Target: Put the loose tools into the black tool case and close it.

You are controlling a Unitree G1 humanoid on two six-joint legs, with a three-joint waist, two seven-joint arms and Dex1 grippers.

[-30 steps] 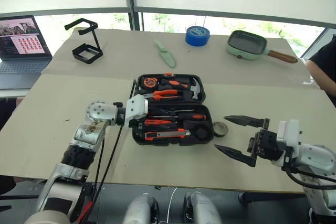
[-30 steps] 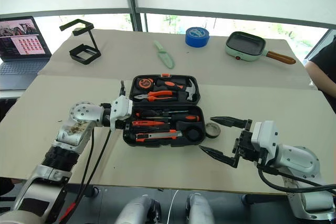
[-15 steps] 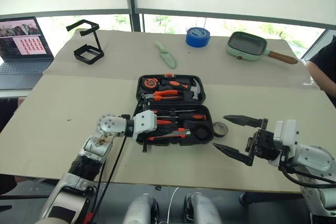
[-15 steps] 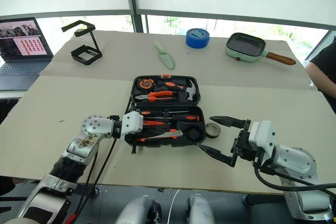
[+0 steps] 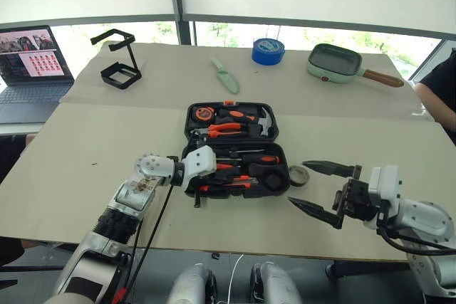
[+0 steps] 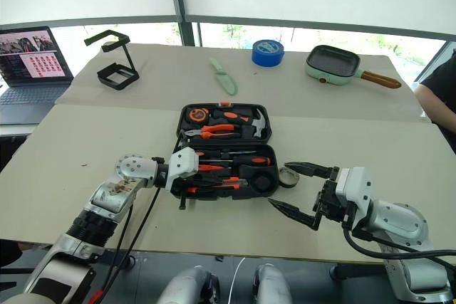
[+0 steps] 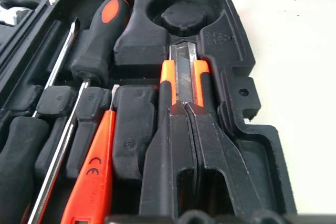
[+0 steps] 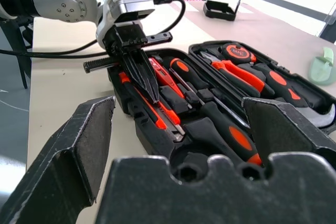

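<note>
two black fingers of the left gripper (image 7: 185,109) are pressed together with nothing between them, their tips resting on the utility knife (image 7: 185,72) that lies in the front recess of the black tool case (image 5: 231,149). the case lies open on the table (image 5: 85,147), its lid flat behind it. beside the knife inside the case lie screwdrivers (image 7: 89,61). the right gripper (image 5: 318,188) hangs with its fingers spread wide and empty, just right of the case. the small dark tape ring (image 5: 299,175) lies on the table touching the case's right edge.
</note>
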